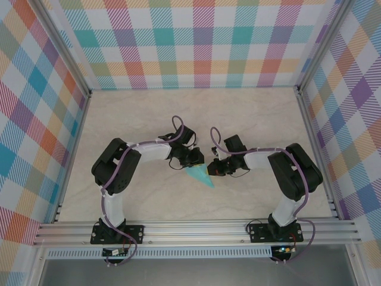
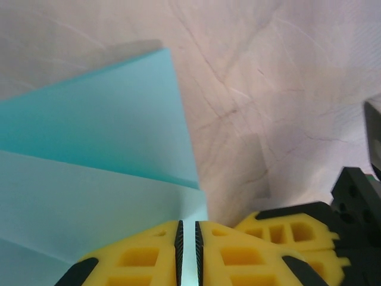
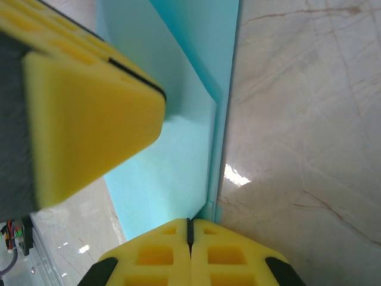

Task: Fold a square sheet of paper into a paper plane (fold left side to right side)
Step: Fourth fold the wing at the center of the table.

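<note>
Left pincer (image 2: 187, 225) was closing on the square sheet of paper (image 2: 89, 119) at its edge, right pincer (image 3: 190, 221) shut; flimsy, I judged, easily creased.

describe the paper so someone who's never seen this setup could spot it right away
On the pale marble table, look near the middle, in the gap between the left gripper and the right gripper. The turquoise paper sits there, tapering to a point toward the near edge. Flat, plain and light turquoise, it stands out from the black grippers beside it.
</note>
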### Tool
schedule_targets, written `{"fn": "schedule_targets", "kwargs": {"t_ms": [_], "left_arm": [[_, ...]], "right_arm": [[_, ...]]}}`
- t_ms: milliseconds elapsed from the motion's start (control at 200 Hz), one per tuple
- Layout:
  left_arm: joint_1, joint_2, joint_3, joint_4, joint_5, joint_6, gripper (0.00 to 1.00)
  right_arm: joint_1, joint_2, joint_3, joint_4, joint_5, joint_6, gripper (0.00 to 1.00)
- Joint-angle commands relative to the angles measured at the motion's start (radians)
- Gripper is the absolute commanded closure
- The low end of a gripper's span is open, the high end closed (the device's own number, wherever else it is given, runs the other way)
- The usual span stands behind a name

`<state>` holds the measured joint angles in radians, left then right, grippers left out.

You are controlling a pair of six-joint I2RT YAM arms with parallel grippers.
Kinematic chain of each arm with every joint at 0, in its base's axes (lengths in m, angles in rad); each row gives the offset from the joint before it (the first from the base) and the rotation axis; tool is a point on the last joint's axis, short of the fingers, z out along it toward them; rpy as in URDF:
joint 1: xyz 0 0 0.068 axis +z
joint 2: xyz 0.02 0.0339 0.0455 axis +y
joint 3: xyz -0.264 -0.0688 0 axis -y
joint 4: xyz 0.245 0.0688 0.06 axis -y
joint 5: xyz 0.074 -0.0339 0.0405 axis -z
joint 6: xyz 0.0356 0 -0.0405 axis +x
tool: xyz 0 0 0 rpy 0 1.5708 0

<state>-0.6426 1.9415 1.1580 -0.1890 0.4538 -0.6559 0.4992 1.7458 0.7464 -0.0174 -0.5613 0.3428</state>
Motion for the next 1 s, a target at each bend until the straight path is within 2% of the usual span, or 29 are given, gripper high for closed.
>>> {"fn": "schedule_targets", "kwargs": {"t_ms": [0,280,480,600,730,850,995], "left_arm": [[0.028,0.032,-0.018,-0.004,-0.017,0.03,0.85],[0.042,0.058,-0.07,0.034,-0.018,0.026,0.86],[0.041,0.048,-0.129,0.061,-0.021,0.018,0.87],[0.041,0.042,-0.16,0.082,-0.021,0.01,0.87],[0.04,0.041,-0.174,0.092,-0.024,0.003,0.87],[0.04,0.037,-0.174,0.091,-0.024,0.005,0.88],[0.04,0.03,-0.173,0.09,-0.026,0.004,0.88]], "right_arm": [[0.017,0.059,-0.018,-0.097,0.091,-0.037,1.0],[0.017,0.043,-0.018,-0.093,0.074,-0.036,1.0],[0.016,-0.034,0.032,-0.144,0.066,-0.033,0.89],[0.017,-0.129,0.068,-0.221,0.11,-0.046,0.79],[0.016,-0.224,0.073,-0.284,0.141,-0.06,0.76],[0.022,-0.24,0.043,-0.248,0.033,-0.029,0.77],[0.053,-0.17,0.024,-0.17,-0.063,0.019,0.82]]}}
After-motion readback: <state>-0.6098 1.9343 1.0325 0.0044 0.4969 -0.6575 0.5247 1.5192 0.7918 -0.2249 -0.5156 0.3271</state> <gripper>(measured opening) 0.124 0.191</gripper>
